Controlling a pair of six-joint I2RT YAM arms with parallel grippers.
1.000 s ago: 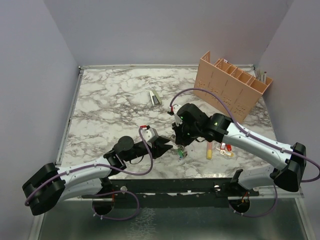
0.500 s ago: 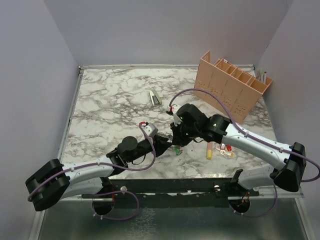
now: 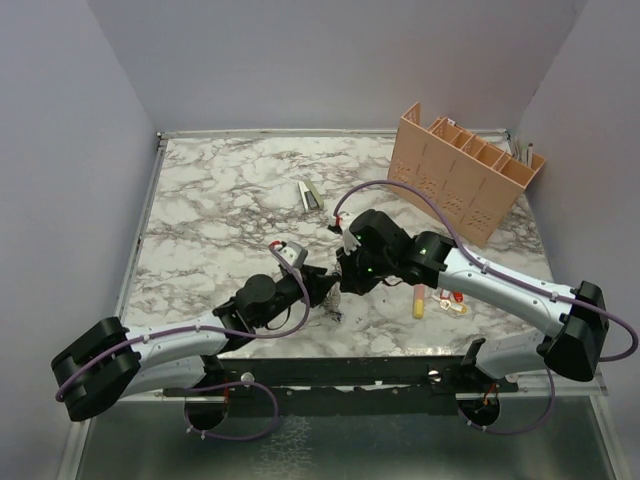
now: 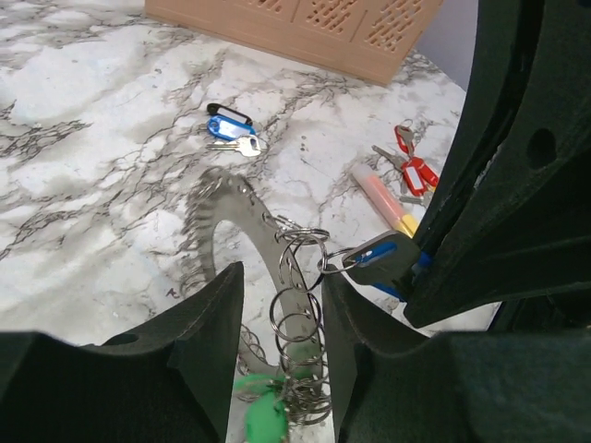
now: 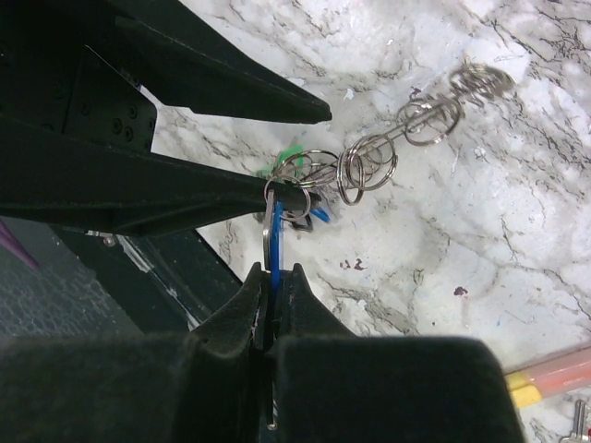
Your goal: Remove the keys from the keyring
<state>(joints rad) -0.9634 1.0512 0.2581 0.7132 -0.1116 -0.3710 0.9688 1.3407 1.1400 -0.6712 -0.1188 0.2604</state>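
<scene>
Between the parted fingers of the left gripper (image 4: 282, 305) runs the flat grey metal keyring (image 4: 231, 198), its edge notched, with some room on both sides. Just right of it, the right gripper (image 5: 272, 286) pinches a blue key (image 5: 276, 242) firmly.

Blue keys (image 4: 231, 131) two, green key (image 4: 263, 415) one, keyring (image 4: 242, 205) one.

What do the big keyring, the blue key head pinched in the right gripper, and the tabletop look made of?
Keyring: grey metal, going by the dull sheen on its flat band. Blue key head: likely plastic, given the saturated, uniform colour. Tabletop: marble-patterned, grey veining on white; whether stone or printed laminate, I cannot tell.
</scene>
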